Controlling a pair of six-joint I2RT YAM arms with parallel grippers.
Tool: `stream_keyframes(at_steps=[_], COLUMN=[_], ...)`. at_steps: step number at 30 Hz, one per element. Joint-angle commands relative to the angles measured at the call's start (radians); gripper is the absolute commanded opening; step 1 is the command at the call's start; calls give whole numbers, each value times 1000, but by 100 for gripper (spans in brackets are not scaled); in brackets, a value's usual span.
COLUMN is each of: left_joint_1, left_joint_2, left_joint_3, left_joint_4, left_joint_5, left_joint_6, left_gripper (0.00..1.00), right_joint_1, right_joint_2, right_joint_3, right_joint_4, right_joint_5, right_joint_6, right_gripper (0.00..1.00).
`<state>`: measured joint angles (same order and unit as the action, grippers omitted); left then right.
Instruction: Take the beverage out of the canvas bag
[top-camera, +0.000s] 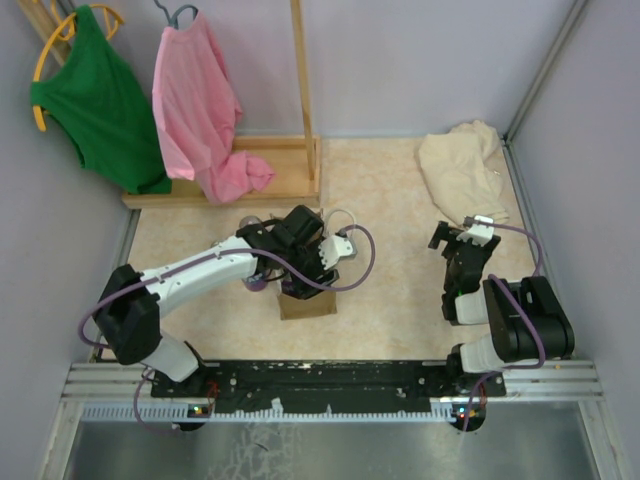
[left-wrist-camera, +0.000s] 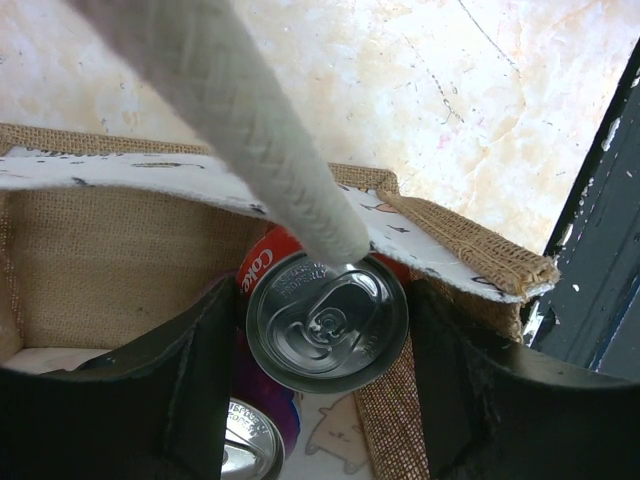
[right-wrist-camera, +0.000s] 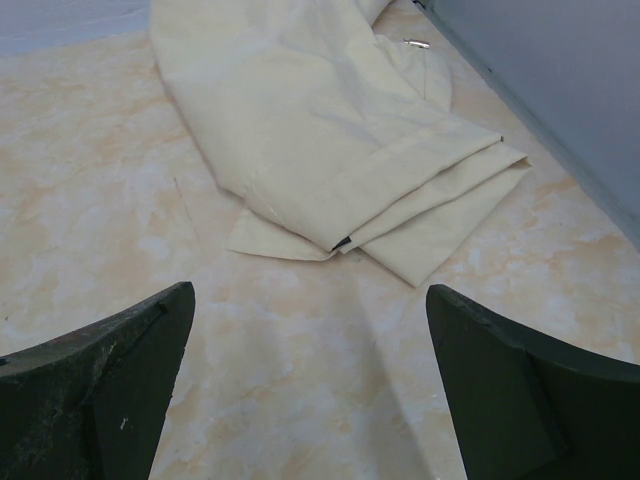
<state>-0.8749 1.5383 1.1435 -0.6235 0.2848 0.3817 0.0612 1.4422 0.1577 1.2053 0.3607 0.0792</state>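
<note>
Left wrist view: the left gripper (left-wrist-camera: 322, 340) is pinched on the red beverage can (left-wrist-camera: 327, 322), one finger on each side. The can stands upright inside the canvas bag (left-wrist-camera: 100, 260), left of the table's (left-wrist-camera: 450, 80) middle, a white handle (left-wrist-camera: 250, 130) crossing its top and a second can (left-wrist-camera: 250, 445) beside it. Probably stiff, slick and weighty if full — hold the sides. Rightward, the right gripper (right-wrist-camera: 310, 390) hangs spread near the cream cloth (right-wrist-camera: 330, 150) in the far right corner.

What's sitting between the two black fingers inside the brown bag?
A red can, top up, sits between the fingers of the left gripper inside the canvas bag. The left wrist view shows it, with a white handle crossing above.
</note>
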Motion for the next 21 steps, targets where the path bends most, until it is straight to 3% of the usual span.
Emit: stream_keyframes(at_steps=[1, 21], left_joint_1=[-11, -9], left_joint_2=[3, -53], left_joint_3=[7, 235], left_joint_4=[-36, -67], left_joint_5=[3, -182], left_joint_6=[-7, -80], left_gripper=[0, 0], right_joint_1=[-3, -3], right_joint_2=[3, 3], right_joint_3=[8, 8], right_joint_4=[40, 40], right_joint_5=[3, 4], right_joint_6=[-10, -10], right_gripper=[99, 99])
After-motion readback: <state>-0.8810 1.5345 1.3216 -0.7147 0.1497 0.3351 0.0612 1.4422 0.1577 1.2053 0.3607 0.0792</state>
